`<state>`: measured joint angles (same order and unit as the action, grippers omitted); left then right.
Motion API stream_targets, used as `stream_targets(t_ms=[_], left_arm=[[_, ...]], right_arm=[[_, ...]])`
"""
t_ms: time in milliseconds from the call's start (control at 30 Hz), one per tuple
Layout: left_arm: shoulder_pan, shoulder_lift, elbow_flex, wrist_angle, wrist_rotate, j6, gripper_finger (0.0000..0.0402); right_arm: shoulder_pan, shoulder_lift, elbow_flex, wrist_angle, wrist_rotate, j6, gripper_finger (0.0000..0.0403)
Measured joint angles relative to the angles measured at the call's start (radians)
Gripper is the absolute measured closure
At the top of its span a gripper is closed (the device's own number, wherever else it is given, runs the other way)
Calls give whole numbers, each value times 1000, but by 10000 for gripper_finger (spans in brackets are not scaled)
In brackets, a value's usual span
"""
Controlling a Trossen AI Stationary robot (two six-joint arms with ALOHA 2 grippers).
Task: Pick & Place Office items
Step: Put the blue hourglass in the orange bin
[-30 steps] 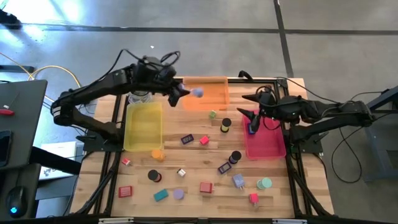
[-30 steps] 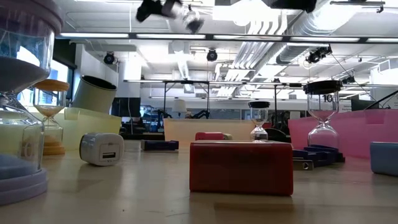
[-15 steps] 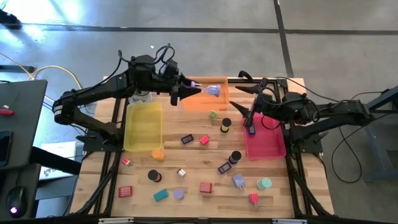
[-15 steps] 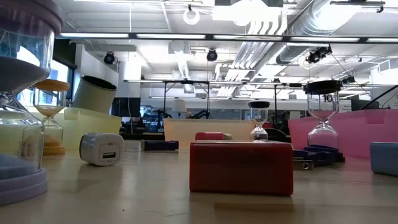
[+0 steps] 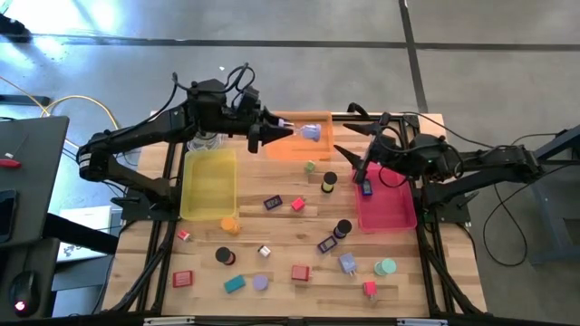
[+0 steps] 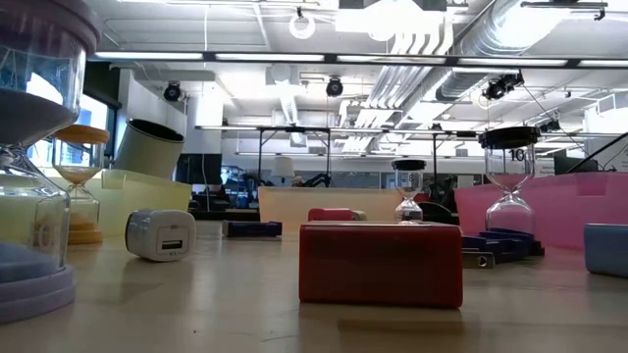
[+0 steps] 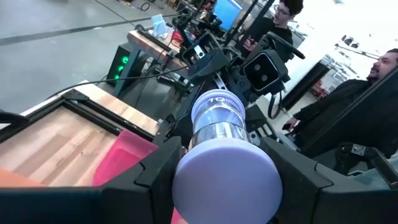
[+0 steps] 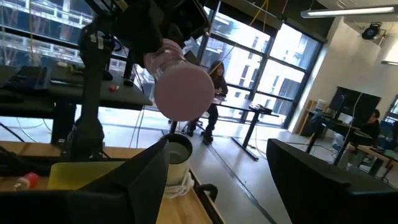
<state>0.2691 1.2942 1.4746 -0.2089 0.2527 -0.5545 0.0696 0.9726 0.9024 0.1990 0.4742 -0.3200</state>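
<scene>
The left gripper (image 5: pixel 288 129), clamped on a lavender-capped clear hourglass (image 5: pixel 311 132) over the translucent orange tray (image 5: pixel 319 149), could drop it awkwardly; the empty, spread right gripper (image 5: pixel 360 149) nearby risks collision.

The table (image 5: pixel 290 226) is pale wood in planks with visible grain, matt. The yellow tray (image 5: pixel 209 184), orange tray (image 5: pixel 319 145) and pink tray (image 5: pixel 390 210) look like translucent plastic with a soft sheen. In the left wrist view, the lavender hourglass (image 7: pixel 219 155) has a smooth matt plastic end cap and a clear, glossy glass-like body. The left gripper (image 7: pixel 224 177) fingers look like dark matt plastic. In the low view, the red block (image 6: pixel 381 263) has a dull, smooth face, and the white charger (image 6: pixel 161 234) is satin plastic.
</scene>
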Motion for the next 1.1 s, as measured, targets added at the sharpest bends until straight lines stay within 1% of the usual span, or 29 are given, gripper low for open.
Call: stream_targets(t_ms=[67,200,300,433,633,733,800,1000,1100], left_arm=[[0,2,0,0,0,0,213],[0,14,0,-5,10,0,213],[0,22,0,1,18,3,213],[1,31,0,2,24,4,213],[1,30,0,7,26,4,213],[1,30,0,8,25,5,213],[5,30,0,9,25,4,213],[6,30,0,33,25,-11,213],[6,30,0,33,25,-12,213]], right_arm=[[0,0,0,-8,30,-26,141],[0,3,0,-15,159,-74,124],[0,11,1,-15,196,-93,111],[0,18,2,-8,209,-104,89],[0,41,2,-14,270,-105,47],[0,42,2,-15,268,-103,32],[0,43,2,-15,256,-99,26],[0,44,2,-47,268,-89,23],[7,45,1,-93,263,17,23]])
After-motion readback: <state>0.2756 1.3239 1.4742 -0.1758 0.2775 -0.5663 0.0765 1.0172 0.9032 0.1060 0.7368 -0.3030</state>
